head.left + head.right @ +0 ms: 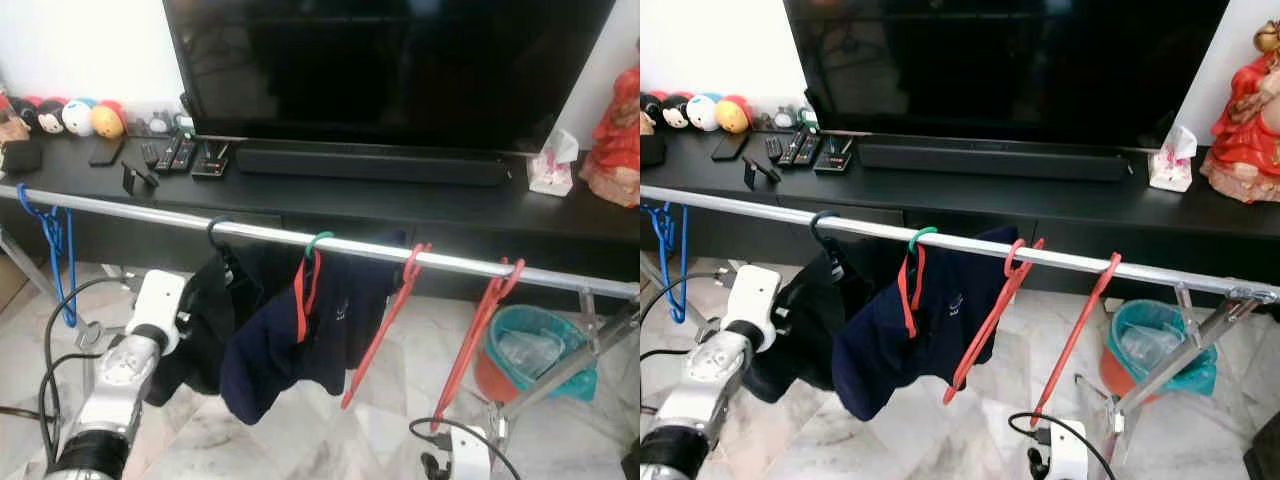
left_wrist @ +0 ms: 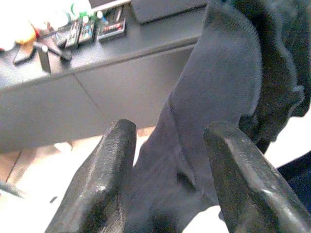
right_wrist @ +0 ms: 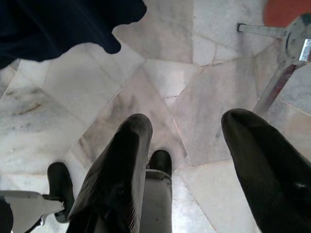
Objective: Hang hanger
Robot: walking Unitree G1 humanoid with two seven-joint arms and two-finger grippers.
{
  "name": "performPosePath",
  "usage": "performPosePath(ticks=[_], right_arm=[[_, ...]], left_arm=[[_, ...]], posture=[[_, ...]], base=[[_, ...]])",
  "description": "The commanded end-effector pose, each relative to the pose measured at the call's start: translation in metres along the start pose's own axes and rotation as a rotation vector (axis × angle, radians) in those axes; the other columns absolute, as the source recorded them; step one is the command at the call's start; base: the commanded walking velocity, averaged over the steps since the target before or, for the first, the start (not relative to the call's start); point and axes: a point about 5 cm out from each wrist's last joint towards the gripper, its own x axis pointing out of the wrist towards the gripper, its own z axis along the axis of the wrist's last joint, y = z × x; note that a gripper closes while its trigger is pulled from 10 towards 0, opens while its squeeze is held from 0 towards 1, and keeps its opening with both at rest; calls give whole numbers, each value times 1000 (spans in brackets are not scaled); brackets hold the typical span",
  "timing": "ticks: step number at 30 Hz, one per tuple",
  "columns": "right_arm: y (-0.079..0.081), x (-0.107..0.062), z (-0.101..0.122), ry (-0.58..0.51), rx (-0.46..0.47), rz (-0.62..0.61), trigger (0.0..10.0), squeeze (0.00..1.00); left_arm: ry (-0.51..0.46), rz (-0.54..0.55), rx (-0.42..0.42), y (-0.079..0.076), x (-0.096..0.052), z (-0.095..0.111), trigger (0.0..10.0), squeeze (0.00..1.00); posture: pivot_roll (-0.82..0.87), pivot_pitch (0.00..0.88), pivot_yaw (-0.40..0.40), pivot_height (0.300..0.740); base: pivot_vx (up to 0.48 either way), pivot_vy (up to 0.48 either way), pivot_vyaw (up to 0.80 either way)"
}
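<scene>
Marble flooring [image 1: 290,440] and a long black console [image 1: 400,205] carrying a television [image 1: 390,65] are forming the backdrop, with a silver rail [image 1: 350,245] running across in front. A black hanger [image 1: 217,238] bearing a dark garment [image 1: 205,320] is already hooking over the rail left of its middle, beside a navy shirt [image 1: 320,320]; two bare red hangers [image 1: 385,320] are hanging toward the rail's right end and a blue one [image 1: 50,240] at its left end. The left gripper [image 2: 170,160] is standing with fingers spread, the dark cloth lying between them, apparently ungripped. The right gripper [image 3: 187,145] is hanging idle, fingers apart, pointing at the floor. To finish well, the left arm should be drawing back without dragging the cloth, so the hook is staying seated. How fully the hook is seating is hard to judge; the rail's ends are being cut off.
</scene>
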Motion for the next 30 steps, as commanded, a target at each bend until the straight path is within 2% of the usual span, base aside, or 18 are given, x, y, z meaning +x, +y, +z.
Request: performPosePath(ticks=[1, 4, 7, 8, 9, 11, 17, 24, 30], right_arm=[[2, 0, -3, 13, -2, 0, 10000, 0], [1, -1, -3, 11, -4, 1, 10000, 0], [-9, -2, -3, -2, 3, -8, 10000, 0], [-15, -3, -2, -7, 4, -14, 10000, 0], [-15, -3, -2, -7, 4, -14, 10000, 0], [-29, -6, -5, -12, 7, -25, 10000, 0], [-39, -10, -9, -8, 6, -29, 10000, 0], [-39, -10, -10, -3, 1, -22, 10000, 0], [-20, -3, 0, -6, -6, -6, 10000, 0]], left_arm=[[9, -12, 12, 6, 3, 0, 10000, 0], [36, -5, 12, 12, 7, -5, 10000, 0], [68, 9, -15, 19, 9, -8, 10000, 0], [74, 3, -62, 21, 10, -10, 10000, 0], [74, 3, -62, 21, 10, -10, 10000, 0], [91, -34, -98, 21, 10, -13, 10000, 0], [65, -124, -129, 14, 9, -15, 10000, 0], [87, -209, -127, 8, 6, -21, 10000, 0], [89, -357, -157, -5, 6, -20, 10000, 0]], posture=[[-38, 0, -1, 740], [-47, 0, 0, 740], [-53, 0, 3, 740], [-56, 0, 3, 740], [-56, 0, 3, 740], [-57, 0, 1, 740], [-50, 0, -2, 740], [-48, 0, -5, 740], [-47, 0, -5, 740]], base=[[0, 0, 0], [0, 0, 0], [0, 0, 0], [0, 0, 0], [0, 0, 0], [0, 0, 0], [0, 0, 0], [0, 0, 0], [0, 0, 0]])
